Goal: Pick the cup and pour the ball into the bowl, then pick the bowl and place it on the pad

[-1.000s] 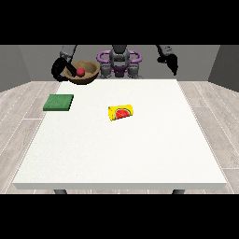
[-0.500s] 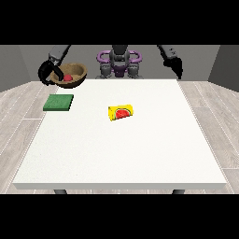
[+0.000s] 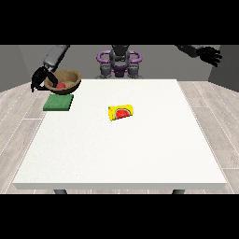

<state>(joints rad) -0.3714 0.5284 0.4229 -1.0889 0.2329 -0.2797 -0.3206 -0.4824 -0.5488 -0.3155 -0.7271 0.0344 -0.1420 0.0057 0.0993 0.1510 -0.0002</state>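
Fingers [image 3: 39, 77] of the hand at the view's left [image 3: 41, 79] are seen curled round the near-left rim of the brown bowl [image 3: 65, 80], which is held tilted in the air, the red ball [image 3: 60, 86] lying inside it; near to far, the rest is noted: the yellow cup [image 3: 121, 112] is left lying on its side mid-tabletop [image 3: 140, 149], well apart from the bowl; the green pad [image 3: 59, 102] lies flat by the left edge, the bowl now carried lower than half a second ago and hanging just above the pad's far edge, not yet set down; pouring is judged done, placing judged nearly reached, with only lowering and release left; farthest back, the hand at the view's right [image 3: 210, 55] is held high off the tabletop, fingers spread, nothing held.
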